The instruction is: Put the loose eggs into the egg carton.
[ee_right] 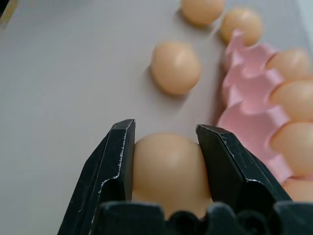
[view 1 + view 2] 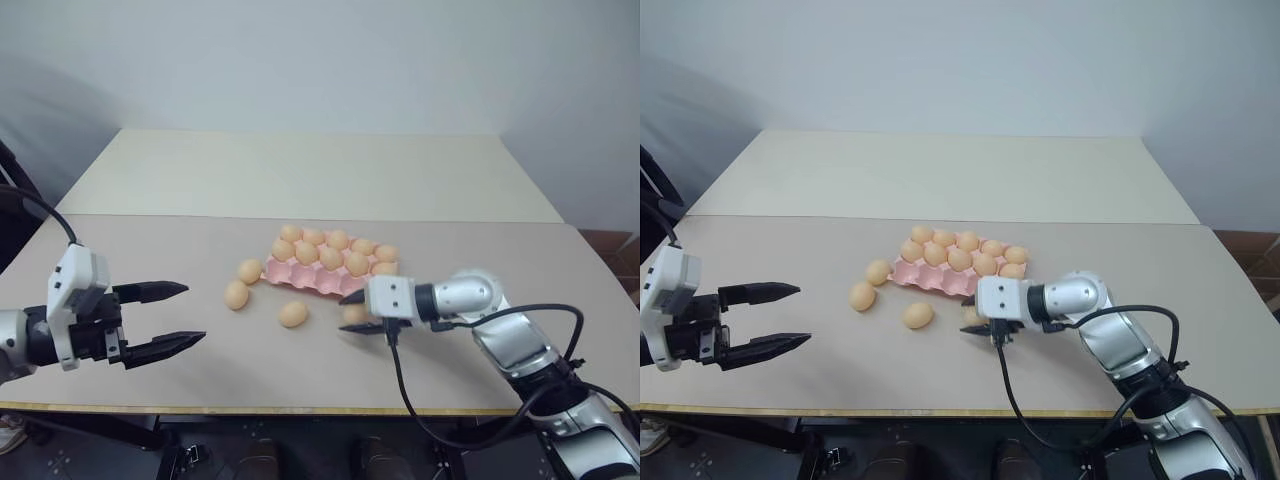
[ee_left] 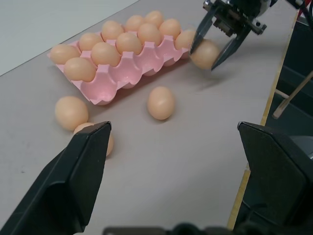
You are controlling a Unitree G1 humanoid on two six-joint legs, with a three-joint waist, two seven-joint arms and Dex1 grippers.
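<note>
Left of the egg carton (image 2: 330, 268), well apart from it, the left end effector (image 2: 168, 318) hovers over the beige surface (image 2: 150, 250) with its two black fingers spread wide and nothing between them. Three loose eggs lie on the surface near the carton's left and near sides: one egg (image 2: 249, 271) sits just beside the carton's left end, a second egg (image 2: 236, 294) lies a little farther from the carton and nearer the robot, and a third egg (image 2: 293, 314) rests in front of the carton's near edge. The pink carton itself lies flat toward the middle of the surface, its far cups filled with eggs of the same pale orange-tan, while several cups along its near row show empty in the left wrist view. At the carton's near right corner, the right end effector (image 2: 356, 313) points leftward and pinches the fourth egg (image 1: 168, 166); the right wrist view shows both black fingers (image 1: 110, 166) pressed against the egg's sides, with the carton's scalloped edge just beside it.
</note>
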